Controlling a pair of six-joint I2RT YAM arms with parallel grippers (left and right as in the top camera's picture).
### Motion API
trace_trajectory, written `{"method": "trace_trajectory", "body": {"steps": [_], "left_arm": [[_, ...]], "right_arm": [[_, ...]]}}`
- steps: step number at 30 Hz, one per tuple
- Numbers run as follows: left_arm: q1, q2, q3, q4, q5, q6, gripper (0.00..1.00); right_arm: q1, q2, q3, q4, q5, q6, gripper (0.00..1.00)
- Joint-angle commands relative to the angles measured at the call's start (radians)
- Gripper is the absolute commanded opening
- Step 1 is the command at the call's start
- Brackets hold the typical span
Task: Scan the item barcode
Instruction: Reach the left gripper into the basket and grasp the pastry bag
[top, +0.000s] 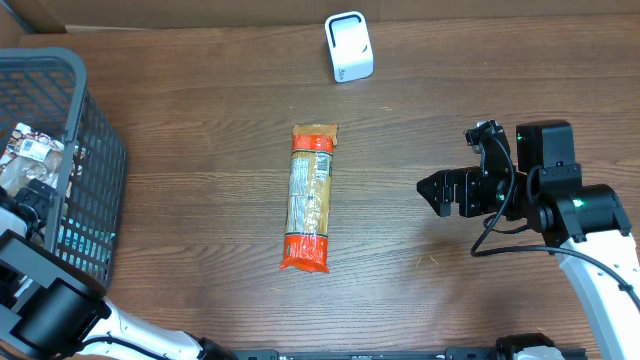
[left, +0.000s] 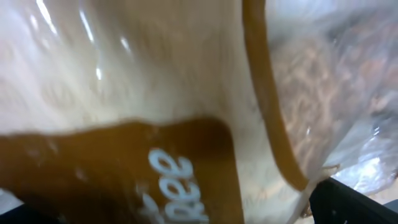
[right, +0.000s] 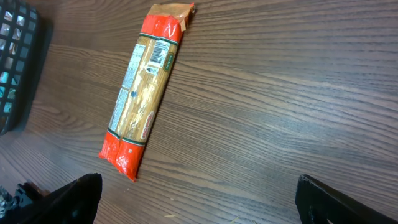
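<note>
Lying flat in the middle of the bench (top: 200, 120), the packet (top: 309, 198) has its long axis running from the near edge toward the far one, its tan end pointing roughly at the scanner (top: 349, 47) beyond it. The right hand (top: 432, 192) hovers to the packet's right, well apart from it. It faces the packet's long side, with its fingers (right: 81, 193) spread wide and nothing between them. In its own wrist view the packet (right: 142, 93) sits ahead and to the left, slanted across the frame.

The left hand (top: 30, 200) is down in the basket (top: 100, 150) at the far left. Its fingers stand wide and close against a clear bag (left: 124, 74); I cannot tell whether they touch it.

The right hand is the nearer and the free one. My judgement is that it should travel straight left and close across the packet's narrow width, not along its length. The barcode is in the print on the upper face.
</note>
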Motion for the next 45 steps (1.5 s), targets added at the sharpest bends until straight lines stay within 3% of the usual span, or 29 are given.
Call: {"method": "trace_trajectory", "body": {"steps": [1,6,7,11,13,15,16,26,38,43,45], "left_arm": [[-0.023,0.018,0.000,0.048,0.014,-0.008,1.00],[-0.062,0.048,0.000,0.100,0.044,-0.007,0.99],[-0.070,0.055,0.000,0.105,0.044,-0.007,0.94],[-0.109,0.070,0.000,0.111,0.040,-0.002,0.57],[-0.112,0.069,0.001,0.112,0.040,0.002,0.44],[-0.111,0.067,0.002,0.111,0.040,0.002,0.08],[-0.111,0.067,0.003,0.111,0.040,0.000,0.04],[-0.111,-0.014,0.005,0.107,0.060,-0.014,0.04],[-0.111,-0.444,0.005,0.016,0.075,-0.105,0.04],[-0.111,-0.646,0.005,-0.010,0.238,-0.143,0.04],[-0.112,-0.710,0.005,-0.011,0.375,-0.146,0.04]], "right_arm": [[0.004,-0.002,0.023,0.002,-0.005,-0.004,1.00],[0.004,-0.002,0.023,0.002,-0.005,-0.003,1.00],[0.004,-0.002,0.023,0.002,-0.005,-0.001,1.00],[0.004,-0.002,0.023,0.000,-0.005,0.000,1.00],[0.004,-0.002,0.023,0.001,-0.005,0.000,1.00],[0.004,-0.002,0.023,0.001,-0.005,0.000,1.00],[0.004,-0.002,0.023,0.002,-0.005,0.000,1.00],[0.004,-0.002,0.023,0.003,-0.005,0.000,1.00],[0.004,-0.002,0.023,0.006,-0.005,0.000,1.00],[0.004,-0.002,0.023,0.006,-0.005,-0.001,1.00],[0.004,-0.002,0.023,0.006,-0.005,-0.001,1.00]]}}
